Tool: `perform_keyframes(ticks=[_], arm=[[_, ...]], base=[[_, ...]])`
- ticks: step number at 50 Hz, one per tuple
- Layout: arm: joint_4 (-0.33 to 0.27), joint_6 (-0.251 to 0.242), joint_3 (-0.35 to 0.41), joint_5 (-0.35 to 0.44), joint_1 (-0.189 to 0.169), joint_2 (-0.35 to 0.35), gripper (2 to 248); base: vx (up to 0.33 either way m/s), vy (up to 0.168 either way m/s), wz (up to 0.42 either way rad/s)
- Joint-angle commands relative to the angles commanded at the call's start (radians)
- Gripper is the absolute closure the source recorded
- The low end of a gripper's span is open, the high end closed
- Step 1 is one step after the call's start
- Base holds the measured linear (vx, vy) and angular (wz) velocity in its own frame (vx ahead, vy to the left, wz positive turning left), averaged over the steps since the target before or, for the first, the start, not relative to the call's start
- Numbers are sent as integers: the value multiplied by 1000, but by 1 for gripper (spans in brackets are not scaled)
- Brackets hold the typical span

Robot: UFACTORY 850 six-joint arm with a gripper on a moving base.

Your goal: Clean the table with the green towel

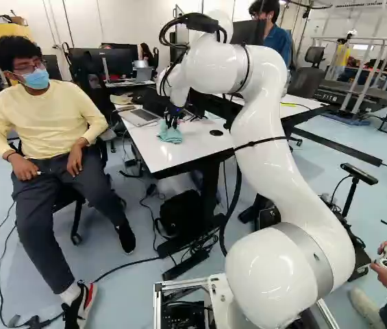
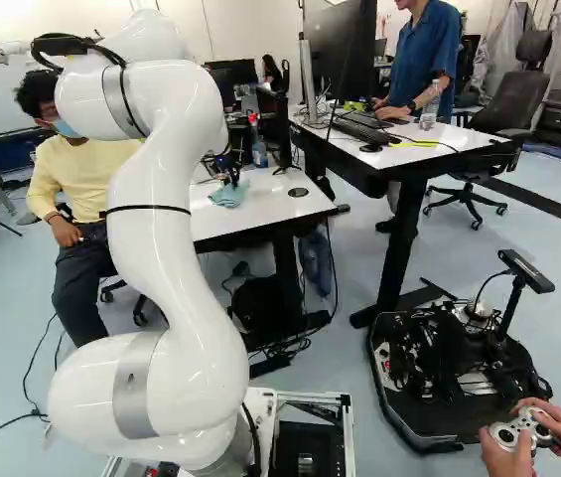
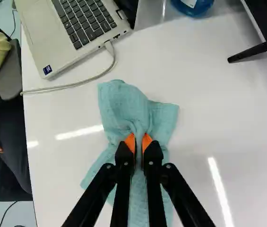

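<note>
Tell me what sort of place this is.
Likely a robotics lab or workshop: a large white robot arm reaches over a table, computer monitors stand beyond it, and a gamepad is held close by.

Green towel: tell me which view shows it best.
The wrist view: there the towel shows large and close, its folds plain, cloth pinched in the gripper. Both base views show it only as a small patch on the table, under the gripper.
</note>
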Motion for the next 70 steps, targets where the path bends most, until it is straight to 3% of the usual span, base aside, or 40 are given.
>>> perform_keyframes(ticks=[29,70], arm=[[0,0,-7,0,0,-24,211],[0,0,16,0,0,63,211]], base=[[0,0,0],[0,0,0]])
